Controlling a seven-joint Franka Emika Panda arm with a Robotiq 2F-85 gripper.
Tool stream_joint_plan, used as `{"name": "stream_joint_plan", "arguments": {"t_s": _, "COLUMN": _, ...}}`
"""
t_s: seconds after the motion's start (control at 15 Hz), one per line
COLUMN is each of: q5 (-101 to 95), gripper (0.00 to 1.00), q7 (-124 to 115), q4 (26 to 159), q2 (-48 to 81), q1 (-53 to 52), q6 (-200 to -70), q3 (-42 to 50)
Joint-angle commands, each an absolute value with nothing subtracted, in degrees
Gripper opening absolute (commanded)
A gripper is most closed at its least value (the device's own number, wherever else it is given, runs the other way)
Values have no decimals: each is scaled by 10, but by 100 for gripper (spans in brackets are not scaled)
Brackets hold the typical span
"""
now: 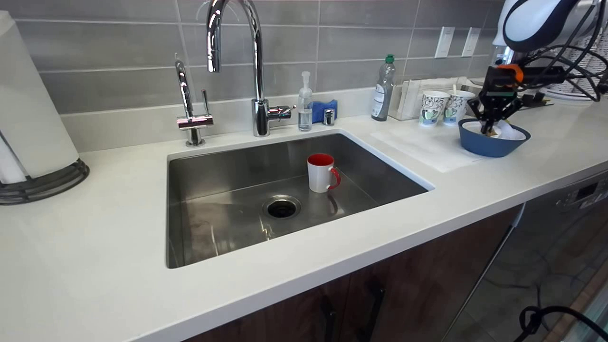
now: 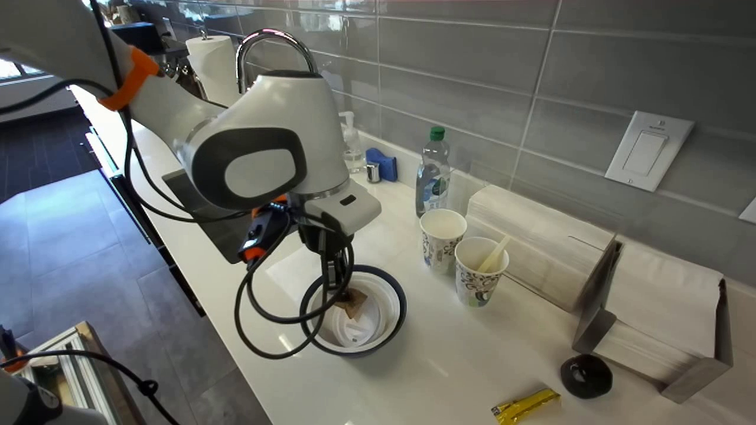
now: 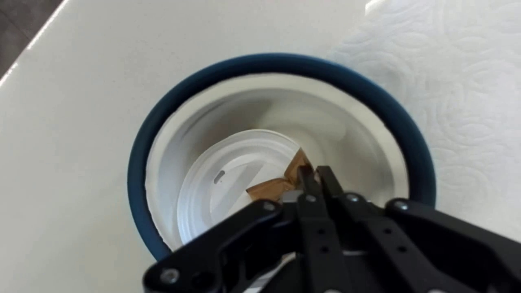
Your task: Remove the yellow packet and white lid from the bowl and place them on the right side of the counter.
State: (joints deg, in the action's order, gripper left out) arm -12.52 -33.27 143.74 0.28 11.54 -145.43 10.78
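Observation:
The blue bowl (image 1: 491, 146) with a white inner bowl stands on the white counter (image 1: 95, 247); its rim shows in an exterior view (image 2: 403, 301) and the wrist view (image 3: 281, 61). The white lid (image 3: 220, 179) lies inside the bowl, also in an exterior view (image 2: 359, 330). A brown packet (image 3: 268, 189) lies over the lid's edge, also in an exterior view (image 2: 354, 302). My gripper (image 3: 314, 173) is down in the bowl, its fingers nearly together on the brown packet's end; the pinched part is mostly hidden. The yellow packet (image 2: 525, 406) lies on the counter, outside the bowl.
Two paper cups (image 2: 438, 248) (image 2: 475, 289) stand beside the bowl, before napkin holders (image 2: 655, 330). A round black object (image 2: 586, 376) lies near the yellow packet. A paper towel sheet (image 1: 427, 147) lies by the bowl. The sink (image 1: 228, 190) holds a red-and-white mug (image 1: 319, 175).

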Motion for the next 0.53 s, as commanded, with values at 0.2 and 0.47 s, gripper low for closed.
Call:
{"name": "stream_joint_plan", "arguments": {"t_s": 0.2, "q5": -120, "gripper": 1, "q7": -324, "q4": 1452, "q2": -81, "q1": 130, "q6": -1418, "q3": 109}}
{"name": "stream_joint_plan", "arguments": {"t_s": 0.47, "q5": -129, "gripper": 1, "q7": -339, "q4": 1439, "q2": -81, "q1": 148, "q6": -1439, "q3": 109}}
